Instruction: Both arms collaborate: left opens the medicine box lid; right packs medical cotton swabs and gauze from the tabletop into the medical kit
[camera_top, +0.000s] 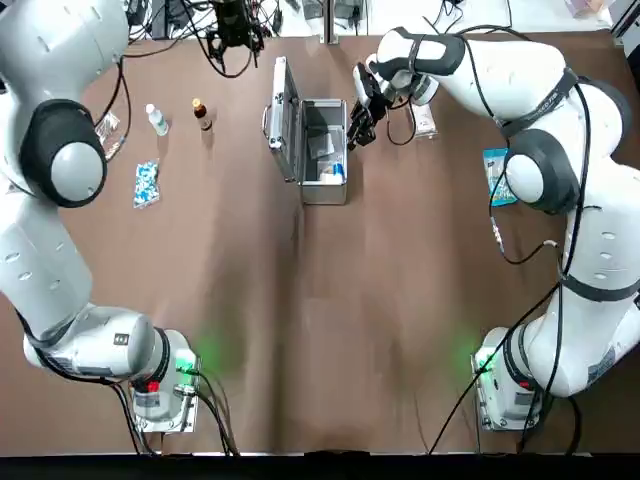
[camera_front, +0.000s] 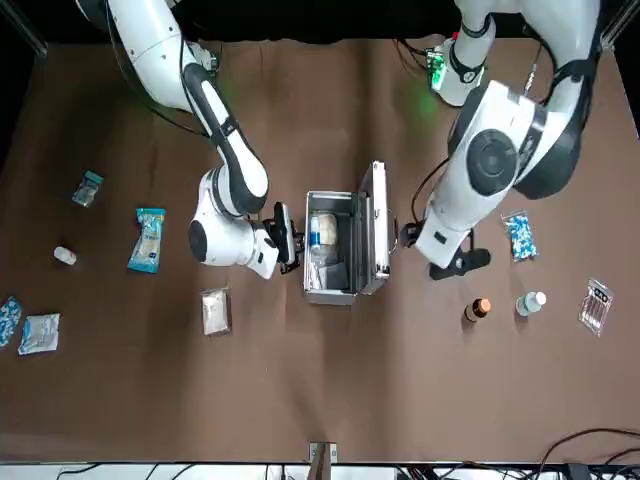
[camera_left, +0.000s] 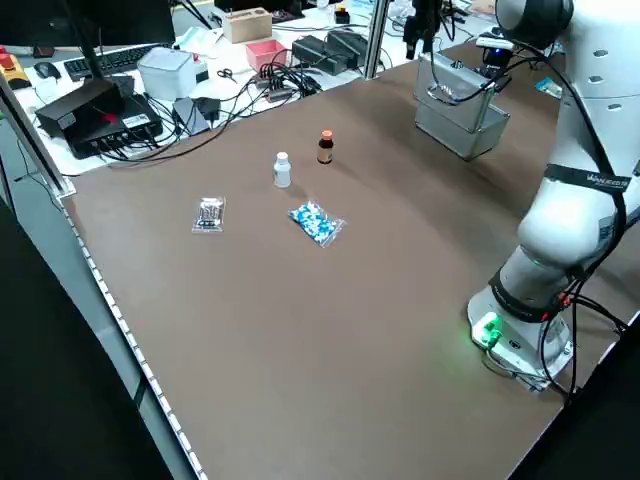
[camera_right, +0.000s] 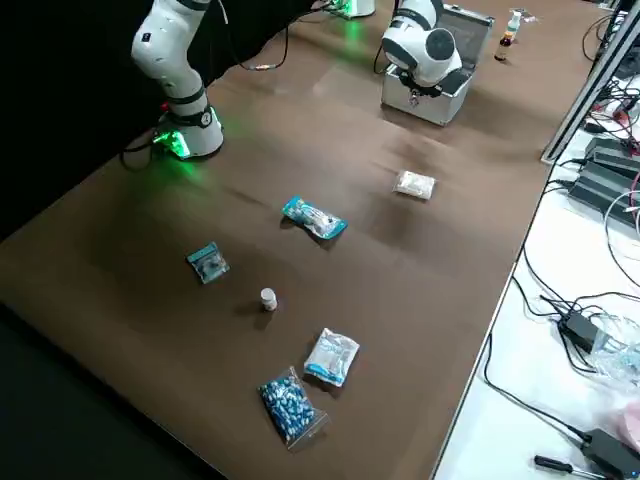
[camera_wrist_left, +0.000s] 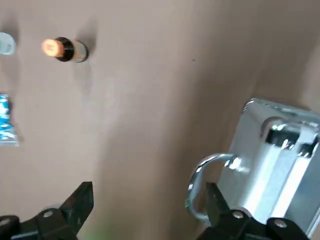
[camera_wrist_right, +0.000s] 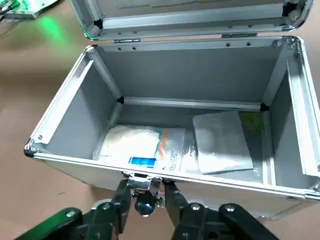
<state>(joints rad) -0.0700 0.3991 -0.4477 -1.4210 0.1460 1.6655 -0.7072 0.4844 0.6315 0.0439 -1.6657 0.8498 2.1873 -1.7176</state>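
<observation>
The silver medicine box (camera_top: 325, 192) stands at the table's far middle. Its lid (camera_top: 283, 115) is swung upright on the left arm's side. Inside lie a white packet with a blue label (camera_wrist_right: 140, 145) and a flat grey packet (camera_wrist_right: 222, 147). My right gripper (camera_wrist_right: 146, 192) presses against the box's front wall, its fingers shut on the latch (camera_wrist_right: 142, 181). My left gripper (camera_wrist_left: 148, 189) hangs open above the table beside the lid's handle (camera_wrist_left: 205, 170), touching nothing. The blue cotton swabs (camera_front: 150, 240) and the white gauze (camera_front: 215, 310) lie on the table on the right arm's side.
A brown bottle (camera_top: 202, 113), a white bottle (camera_top: 157, 120), a speckled packet (camera_top: 146, 184) and a clear packet (camera_top: 108, 130) lie on the left arm's side. A dark-blue pouch (camera_front: 88, 187), a white bottle (camera_front: 65, 256) and more packets (camera_front: 40, 332) lie beyond the swabs.
</observation>
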